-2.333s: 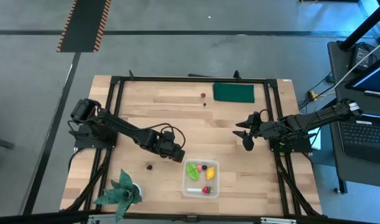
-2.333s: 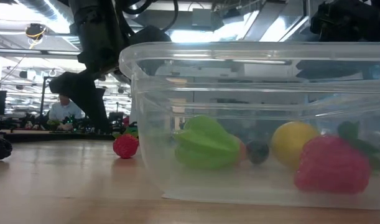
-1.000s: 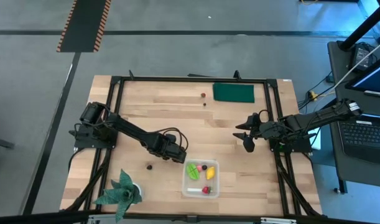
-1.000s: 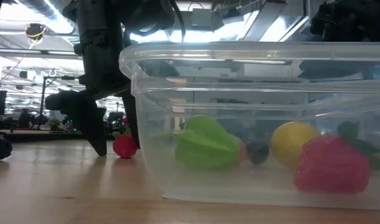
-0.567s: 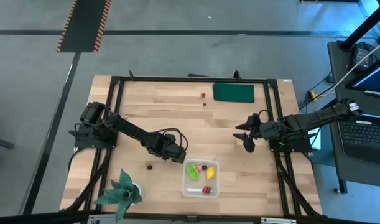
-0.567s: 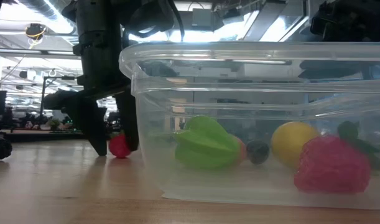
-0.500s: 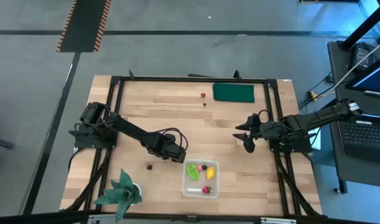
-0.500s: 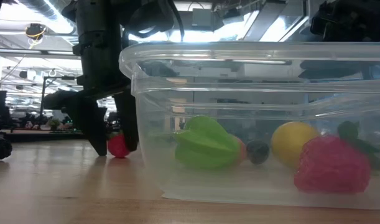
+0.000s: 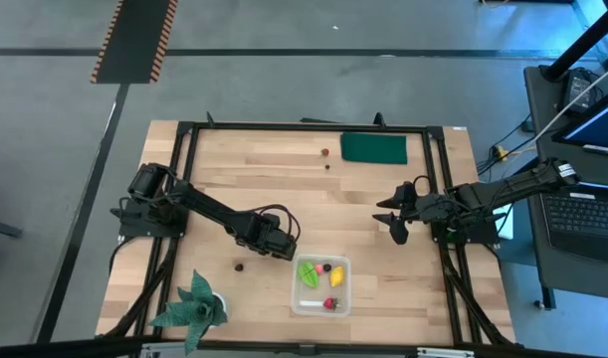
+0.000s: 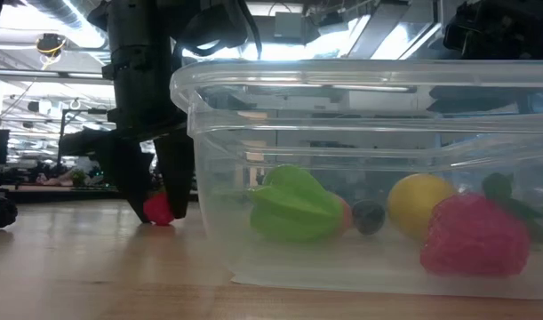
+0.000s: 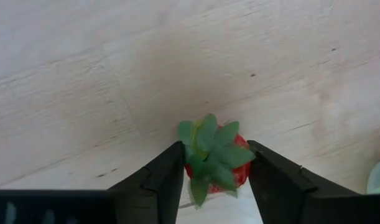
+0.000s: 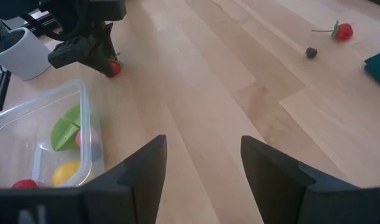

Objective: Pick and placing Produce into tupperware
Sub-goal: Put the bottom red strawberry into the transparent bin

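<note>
A red strawberry (image 11: 234, 175) with green leaves (image 11: 209, 149) lies on the wooden table just left of the clear tupperware (image 9: 296, 296). My left gripper (image 11: 214, 177) points down over it, shut on it; the low view shows gripper (image 10: 160, 215) and berry (image 10: 158, 210) at table height. The tupperware (image 10: 342, 107) holds a green piece (image 10: 293, 204), a yellow lemon (image 10: 418, 203), a red berry (image 10: 474, 236) and a dark berry (image 10: 369, 216). My right gripper (image 9: 391, 221) hovers open at the table's right side, nothing between its fingers (image 12: 146, 168). My left gripper pinches the strawberry's red body (image 11: 239, 177) between its two fingers, one on each side, below the leaf crown. The fingers (image 10: 178, 178) come from above, pointing steeply down. The berry's underside rests on the table.
A dark berry (image 9: 240, 267) lies left of the tupperware. A red berry (image 12: 343, 30) and a dark one (image 12: 311, 53) lie near the far edge by the dark green pad (image 9: 374, 148). A teal plant in a white pot (image 9: 194, 303) stands at the near left corner.
My left gripper has moved down and drawn its fingers together onto the strawberry. The finger beside the tupperware has nudged the berry a little along the table, away from the container, until both fingers meet it.
</note>
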Motion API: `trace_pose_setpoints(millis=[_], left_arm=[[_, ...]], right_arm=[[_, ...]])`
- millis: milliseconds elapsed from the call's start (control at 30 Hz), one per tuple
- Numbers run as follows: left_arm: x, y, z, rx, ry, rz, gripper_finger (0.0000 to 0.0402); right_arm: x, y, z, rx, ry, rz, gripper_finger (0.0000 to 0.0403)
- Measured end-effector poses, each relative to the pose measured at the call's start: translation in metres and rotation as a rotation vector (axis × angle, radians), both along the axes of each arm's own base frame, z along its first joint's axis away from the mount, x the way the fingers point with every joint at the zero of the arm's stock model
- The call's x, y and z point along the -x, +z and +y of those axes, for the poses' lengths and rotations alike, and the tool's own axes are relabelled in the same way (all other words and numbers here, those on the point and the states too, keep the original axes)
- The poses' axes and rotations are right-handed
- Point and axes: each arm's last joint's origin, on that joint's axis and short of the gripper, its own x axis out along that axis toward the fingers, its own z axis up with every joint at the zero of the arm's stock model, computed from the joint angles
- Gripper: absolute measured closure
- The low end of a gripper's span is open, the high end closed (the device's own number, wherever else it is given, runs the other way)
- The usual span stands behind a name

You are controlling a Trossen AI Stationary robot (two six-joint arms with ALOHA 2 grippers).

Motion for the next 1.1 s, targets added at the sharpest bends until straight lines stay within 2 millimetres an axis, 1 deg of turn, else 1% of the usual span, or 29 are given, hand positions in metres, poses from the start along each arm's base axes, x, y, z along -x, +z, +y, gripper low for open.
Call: trace_pose_setpoints(millis=[233,333,433,567,700,767,867,967,1100], left_arm=[[0.0,0.0,0.0,-0.002,-0.007,-0.001,0.0265],[0.0,0.001,0.0,0.0,-0.008,-0.004,0.0266],[-0.001,0.003,-0.001,0.015,-0.011,-0.019,0.0257],[0.001,0.016,-0.001,0.022,-0.035,-0.062,0.0251],[0.005,0.034,0.003,0.004,-0.054,-0.119,0.0265],[0.007,0.046,0.004,0.005,-0.078,-0.167,0.0271],[0.004,0.061,0.003,0.011,-0.115,-0.279,0.027],[-0.006,0.076,-0.001,0.021,-0.162,-0.453,0.0258],[-0.02,0.088,-0.009,0.003,-0.241,-0.662,0.0256]], right_arm=[[0.0,0.0,0.0,0.0,0.0,0.0,0.0195],[0.0,0.0,0.0,0.001,0.0,0.0,0.0195],[0.0,0.0,0.0,0.001,0.001,0.001,0.0195],[0.0,0.0,0.0,0.002,0.001,0.001,0.0195],[0.0,0.0,0.0,0.002,0.002,0.001,0.0195],[0.0,0.0,0.0,0.003,0.001,0.001,0.0195],[0.0,0.0,0.0,0.003,0.002,0.0,0.0195],[0.0,0.0,0.0,0.003,0.001,0.001,0.0195],[0.0,0.0,0.0,0.002,0.001,0.0,0.0195]])
